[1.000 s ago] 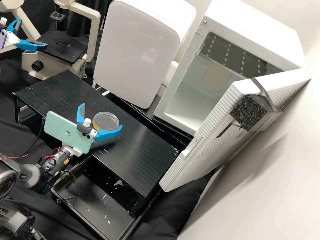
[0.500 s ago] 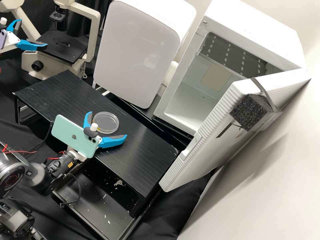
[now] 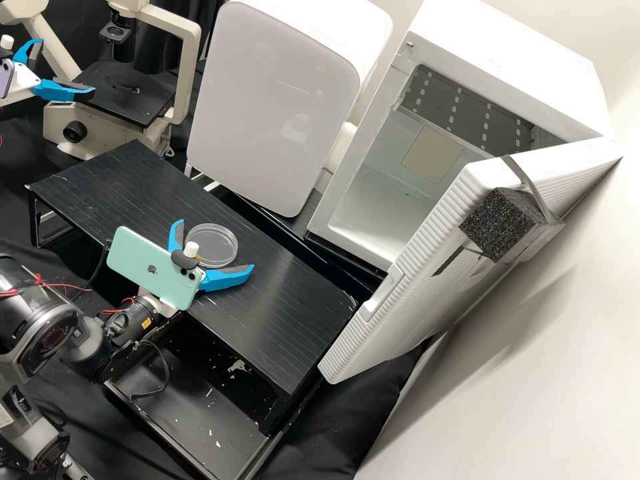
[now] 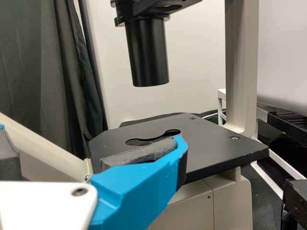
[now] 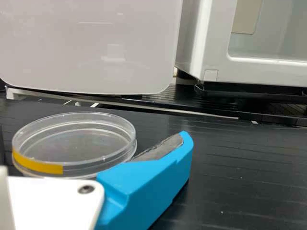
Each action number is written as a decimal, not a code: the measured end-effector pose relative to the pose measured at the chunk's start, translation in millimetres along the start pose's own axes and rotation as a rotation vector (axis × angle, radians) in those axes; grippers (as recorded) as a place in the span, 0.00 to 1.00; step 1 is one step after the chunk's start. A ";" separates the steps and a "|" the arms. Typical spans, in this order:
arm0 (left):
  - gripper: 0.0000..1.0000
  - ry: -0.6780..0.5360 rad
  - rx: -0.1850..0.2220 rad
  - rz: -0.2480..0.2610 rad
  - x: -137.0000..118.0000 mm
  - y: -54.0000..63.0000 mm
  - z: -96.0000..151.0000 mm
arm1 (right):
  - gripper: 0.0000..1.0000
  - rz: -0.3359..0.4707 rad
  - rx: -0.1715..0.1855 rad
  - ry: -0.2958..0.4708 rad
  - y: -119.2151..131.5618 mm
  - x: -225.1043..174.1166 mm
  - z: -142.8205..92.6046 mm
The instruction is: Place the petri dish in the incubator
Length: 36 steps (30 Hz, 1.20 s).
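Observation:
In the high view my right gripper (image 3: pixel 215 245) stands open low over the black stand, its two fingers at opposite sides of the clear petri dish (image 3: pixel 221 239), not closed on it. The right wrist view shows the petri dish (image 5: pixel 76 139), with yellow tape on its rim, lying flat between the spread fingers of that gripper (image 5: pixel 93 140). At the far left, by the microscope, my left gripper (image 3: pixel 67 65) is open and holds nothing; in its wrist view the gripper (image 4: pixel 91 136) is before the microscope stage. The white incubator (image 3: pixel 513 53) has its door open.
The black stand (image 3: pixel 280 313) carries the dish. A white closed cabinet (image 3: pixel 267 107) rises behind it. The incubator door (image 3: pixel 427 267), with a black foam block (image 3: pixel 500 223), juts out at the right. A microscope (image 3: pixel 183 73) is at the back left.
My right gripper has moved rightward and nearer the stand's front edge in the high view, its fingers still apart around the dish. The left gripper and the dish look unmoved.

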 end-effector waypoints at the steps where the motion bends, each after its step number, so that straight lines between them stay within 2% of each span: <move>1: 1.00 0.000 0.000 0.000 0.0 0.0 0.0 | 1.00 -0.002 0.000 -0.002 -0.5 0.6 0.6; 4: 1.00 0.000 0.000 0.000 0.0 0.0 0.0 | 1.00 0.005 0.000 -0.007 0.8 2.8 1.9; 5: 1.00 0.000 0.000 0.000 0.0 0.0 0.0 | 0.00 0.005 0.000 -0.007 1.1 2.7 2.0; 36: 1.00 0.000 0.000 0.000 0.0 0.0 0.0 | 0.00 -0.004 -0.015 0.013 1.2 12.9 4.9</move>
